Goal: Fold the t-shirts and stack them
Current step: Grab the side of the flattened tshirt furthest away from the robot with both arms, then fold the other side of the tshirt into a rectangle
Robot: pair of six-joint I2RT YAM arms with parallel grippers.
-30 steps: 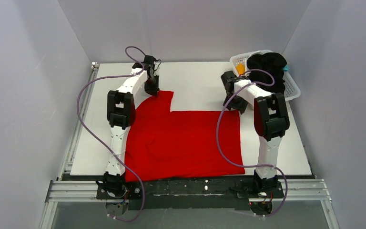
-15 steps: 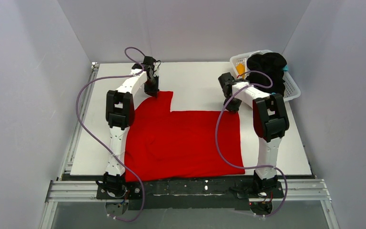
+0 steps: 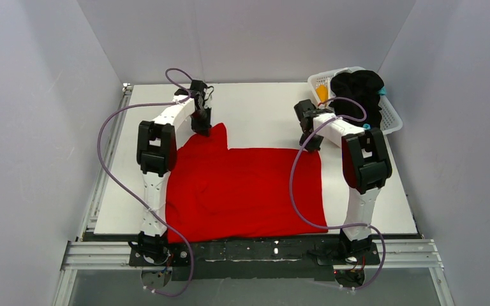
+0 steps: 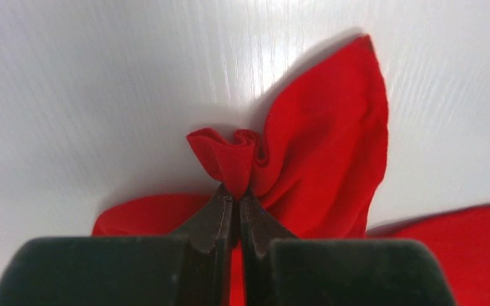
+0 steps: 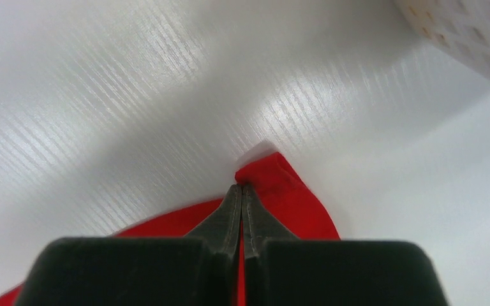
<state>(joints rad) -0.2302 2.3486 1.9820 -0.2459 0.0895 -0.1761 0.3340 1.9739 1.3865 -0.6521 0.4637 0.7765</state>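
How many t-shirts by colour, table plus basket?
red t-shirt, on the table: 1
black t-shirt, heaped in the basket: 1
orange-yellow t-shirt, in the basket: 1
teal t-shirt, edge only: 1
Total: 4 visible; the heap may hide more.

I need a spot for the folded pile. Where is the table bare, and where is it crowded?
Bare: the far strip of table between the left claw and right claw, beyond the red t-shirt; the left strip beside the shirt; the right strip nearer than the basket, under the right arm. Crowded: the middle and the far right corner.
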